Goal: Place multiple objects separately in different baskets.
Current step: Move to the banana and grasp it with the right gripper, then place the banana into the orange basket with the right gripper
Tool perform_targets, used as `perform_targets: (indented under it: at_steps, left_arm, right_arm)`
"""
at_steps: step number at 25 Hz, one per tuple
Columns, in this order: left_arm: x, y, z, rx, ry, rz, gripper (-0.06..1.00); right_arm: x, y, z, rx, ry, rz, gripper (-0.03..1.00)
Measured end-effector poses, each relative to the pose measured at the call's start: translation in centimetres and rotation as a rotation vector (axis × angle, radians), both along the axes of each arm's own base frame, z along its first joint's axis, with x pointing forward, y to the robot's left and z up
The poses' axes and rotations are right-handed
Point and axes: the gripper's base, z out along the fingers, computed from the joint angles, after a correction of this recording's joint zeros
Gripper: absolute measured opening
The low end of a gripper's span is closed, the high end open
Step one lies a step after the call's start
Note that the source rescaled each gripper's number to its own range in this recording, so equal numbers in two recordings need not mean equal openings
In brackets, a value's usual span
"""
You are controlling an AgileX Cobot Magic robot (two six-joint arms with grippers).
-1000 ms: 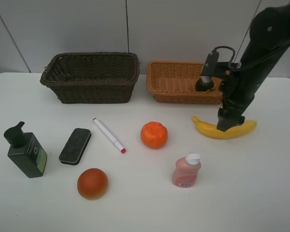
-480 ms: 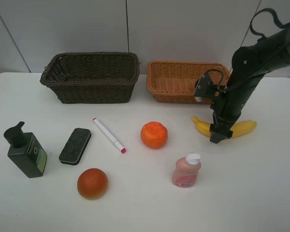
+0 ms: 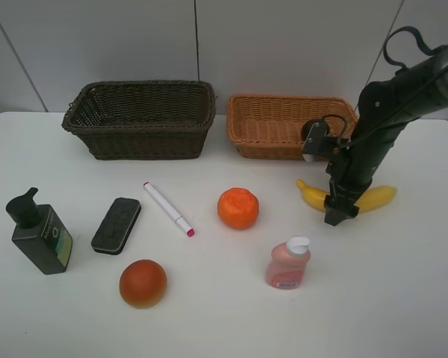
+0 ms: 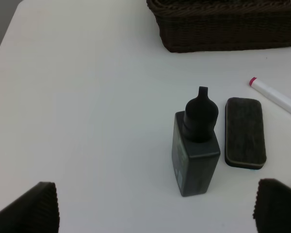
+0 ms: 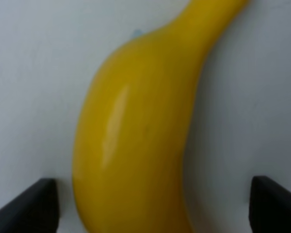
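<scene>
right hand (image 3: 334, 212) low, wide; left hand (image 4: 154, 208) wide

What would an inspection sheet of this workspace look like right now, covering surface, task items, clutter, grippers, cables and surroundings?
Surface: white table, no spills seen.
Job's things: dark brown basket and tan basket at the back; banana, tangerine, red-orange fruit, pink bottle, marker, eraser and pump bottle on the table in front.
Clutter: nothing seen.
Grippers: right gripper open, straddling the banana; left gripper open, facing the pump bottle from a distance, holding nothing.
Cables: black cable looping over the right arm.
Surroundings: grey panelled wall behind.
</scene>
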Motion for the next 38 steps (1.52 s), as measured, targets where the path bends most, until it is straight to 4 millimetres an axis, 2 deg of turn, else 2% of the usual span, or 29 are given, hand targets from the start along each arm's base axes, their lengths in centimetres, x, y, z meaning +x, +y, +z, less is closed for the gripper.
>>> perform_targets:
  at_steps: [4, 6, 8, 9, 10, 11, 23, 26, 32, 35, 38]
  left_arm:
    - [0.0, 0.0, 0.0, 0.000, 0.000, 0.000, 1.00]
    - [0.0, 0.0, 0.0, 0.000, 0.000, 0.000, 1.00]
    - [0.0, 0.0, 0.0, 0.000, 0.000, 0.000, 1.00]
    - [0.0, 0.0, 0.0, 0.000, 0.000, 0.000, 1.00]
    - [0.0, 0.0, 0.0, 0.000, 0.000, 0.000, 1.00]
    - [0.0, 0.0, 0.0, 0.000, 0.000, 0.000, 1.00]
    - [0.0, 0.0, 0.0, 0.000, 0.000, 0.000, 1.00]
    - [0.0, 0.0, 0.0, 0.000, 0.000, 0.000, 1.00]
    - [0.0, 0.0, 0.0, 0.000, 0.000, 0.000, 1.00]
    - [0.0, 0.0, 0.0, 0.000, 0.000, 0.000, 1.00]
    - [0.0, 0.0, 0.0, 0.000, 0.000, 0.000, 1.00]
  right_arm:
    - [0.0, 0.0, 0.0, 0.001, -0.002, 0.000, 0.98]
    - [0.0, 0.0, 0.0, 0.001, -0.002, 0.000, 0.94]
    - [0.0, 0.0, 0.0, 0.002, -0.002, 0.000, 0.73]
    - [0.1, 0.0, 0.0, 0.003, -0.005, 0.000, 0.52]
    - [0.1, 0.0, 0.0, 0.004, -0.008, 0.000, 0.25]
    - [0.1, 0.0, 0.0, 0.004, -0.008, -0.001, 0.13]
    - [0.1, 0.0, 0.0, 0.001, -0.004, 0.000, 0.14]
    - [-0.2, -0.1, 0.8, -0.003, 0.001, -0.003, 0.14]
    - [-1.7, -0.6, 5.7, -0.017, 0.003, -0.020, 0.14]
    - [-2.1, -0.8, 9.3, -0.013, -0.039, -0.029, 0.14]
    - [-1.7, -0.8, 13.1, -0.001, -0.120, -0.033, 0.14]
